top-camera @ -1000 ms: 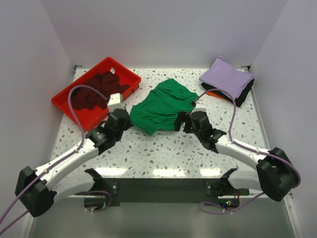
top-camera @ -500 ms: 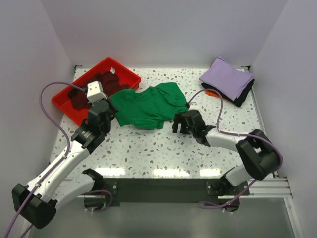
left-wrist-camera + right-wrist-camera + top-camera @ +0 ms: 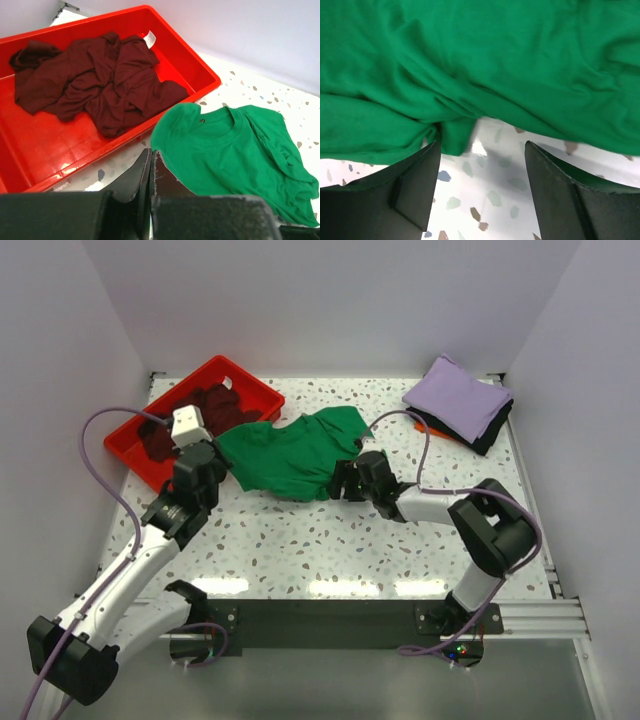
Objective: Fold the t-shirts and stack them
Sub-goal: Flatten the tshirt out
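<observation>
At the far left of the speckled worktop (image 3: 300, 540), a red tray (image 3: 250, 379) with a crumpled maroon t-shirt (image 3: 100, 85) inside. In the far right corner, a folded stack: lavender t-shirt (image 3: 458, 398) on top, black t-shirt (image 3: 493, 432) beneath, orange t-shirt (image 3: 432, 429) showing only as a sliver at the near side. Between tray and stack, well apart from the stack, the green t-shirt (image 3: 290, 455), rumpled, neck opening upward, left edge just beside the tray's near wall. Purple cables (image 3: 105, 455) looping above both arms.

White neck tag (image 3: 149, 39) on the maroon shirt, print too small to read.

Left arm stretched forward from its base, wrist raised beside the tray's near corner. Left end effector (image 3: 151, 160) fully closed, tips apparently pinching the green shirt's left edge. Right arm bent sharply at the elbow, forearm low and reaching leftward to the shirt's near hem. Right end effector (image 3: 481, 155) down close to the worktop, fingers parted wide on either side of a drooping fold of green cloth, gripping nothing.
</observation>
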### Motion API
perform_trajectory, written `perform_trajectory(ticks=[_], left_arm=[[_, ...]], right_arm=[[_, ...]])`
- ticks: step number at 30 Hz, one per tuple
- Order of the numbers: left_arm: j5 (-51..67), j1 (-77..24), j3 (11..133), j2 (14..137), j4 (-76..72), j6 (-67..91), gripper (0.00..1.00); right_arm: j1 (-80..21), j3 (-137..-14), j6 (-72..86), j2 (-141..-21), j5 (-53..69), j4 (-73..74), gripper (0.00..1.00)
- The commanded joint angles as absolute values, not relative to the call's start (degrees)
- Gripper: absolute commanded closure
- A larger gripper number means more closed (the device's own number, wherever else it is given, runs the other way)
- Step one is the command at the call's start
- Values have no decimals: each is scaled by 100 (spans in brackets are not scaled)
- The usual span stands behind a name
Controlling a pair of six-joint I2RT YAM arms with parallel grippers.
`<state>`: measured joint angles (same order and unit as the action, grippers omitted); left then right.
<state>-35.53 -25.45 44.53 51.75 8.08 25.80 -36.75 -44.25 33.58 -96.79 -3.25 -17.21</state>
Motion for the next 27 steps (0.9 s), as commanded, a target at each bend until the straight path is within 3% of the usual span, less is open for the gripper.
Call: perform_trajectory(ticks=[1,10,22,27], left_arm=[[-3481,-2487,4403,5142,554,2452,100],[-3516,-2470,4359,5063,554,2443,100],[-3586,-2452,4342,5098,563,2435,100],[-3647,-2452,4333,5080,580,2426,100]], right_arm=[[-3788,-4755,3428,-9826,-246,-1969,32],[-4130,-5089,3366,-10046,-571,-1416,45],[-4315,-5361,3366,-10441,-1019,-967,50],[-4315,-5616,3305,-10556,-1037,-748,65]])
